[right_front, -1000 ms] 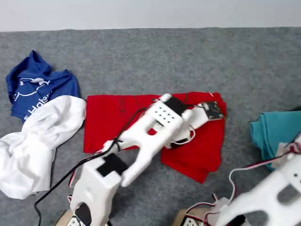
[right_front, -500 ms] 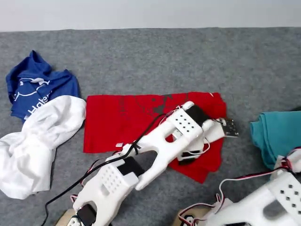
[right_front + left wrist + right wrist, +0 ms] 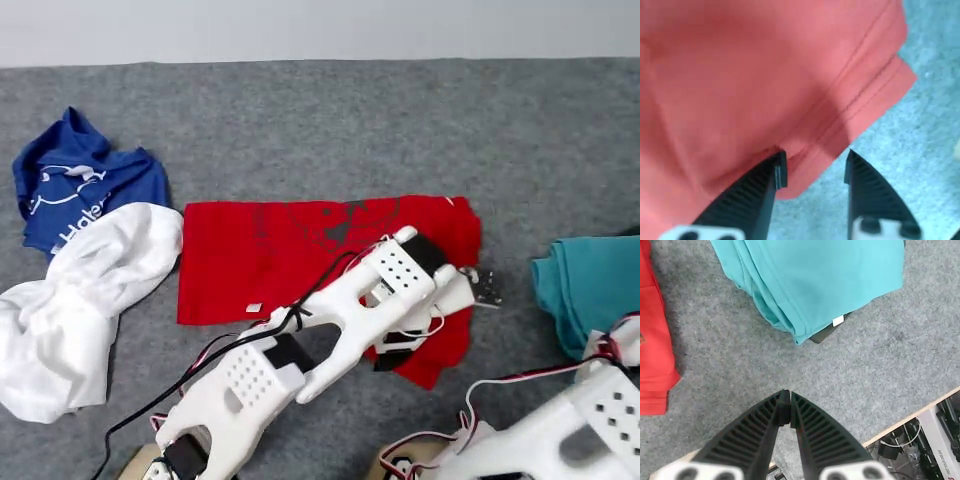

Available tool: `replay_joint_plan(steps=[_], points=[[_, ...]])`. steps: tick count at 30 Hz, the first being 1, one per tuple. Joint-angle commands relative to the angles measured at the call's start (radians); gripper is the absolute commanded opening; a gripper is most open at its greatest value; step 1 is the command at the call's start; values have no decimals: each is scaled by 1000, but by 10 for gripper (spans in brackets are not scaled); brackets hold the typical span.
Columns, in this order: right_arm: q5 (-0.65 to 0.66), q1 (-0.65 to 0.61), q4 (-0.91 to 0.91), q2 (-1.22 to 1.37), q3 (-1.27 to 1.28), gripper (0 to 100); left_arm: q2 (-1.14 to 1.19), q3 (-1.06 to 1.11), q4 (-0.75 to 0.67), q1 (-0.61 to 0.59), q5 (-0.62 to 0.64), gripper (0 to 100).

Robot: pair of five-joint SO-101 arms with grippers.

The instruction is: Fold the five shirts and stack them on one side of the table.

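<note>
The red shirt (image 3: 270, 255) lies partly folded in the middle of the grey table (image 3: 330, 120). My left gripper (image 3: 395, 352) hangs low over its near right part. In the left wrist view the left gripper (image 3: 814, 167) is open, and a folded hem corner of the red shirt (image 3: 740, 85) lies between its fingertips. My right gripper (image 3: 790, 409) is shut and empty above bare table, close to the folded teal shirt (image 3: 815, 275). That teal shirt (image 3: 590, 285) sits at the table's right edge. A crumpled blue shirt (image 3: 80, 185) and a crumpled white shirt (image 3: 90, 290) lie at the left.
Something dark (image 3: 822, 333) pokes out from under the teal shirt. The table's front edge (image 3: 912, 422) runs close by the right gripper, with cables beyond it. The right arm (image 3: 590, 420) stands at the near right corner.
The left arm has swung to the right and toward the front across the red shirt, bringing its gripper down at the shirt's near right hem. The right arm has drawn back slightly.
</note>
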Motion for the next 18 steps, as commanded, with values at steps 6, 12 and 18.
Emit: replay_joint_plan(steps=[6, 12, 18], points=[[9, 8, -13, -21, -9, 9, 51, -116, 6, -64, -35, 182], [9, 7, -15, -21, -9, 9, 115, -193, 29, -64, -35, 91], [9, 5, -15, -19, -9, 9, 123, -200, 29, -64, -35, 7]])
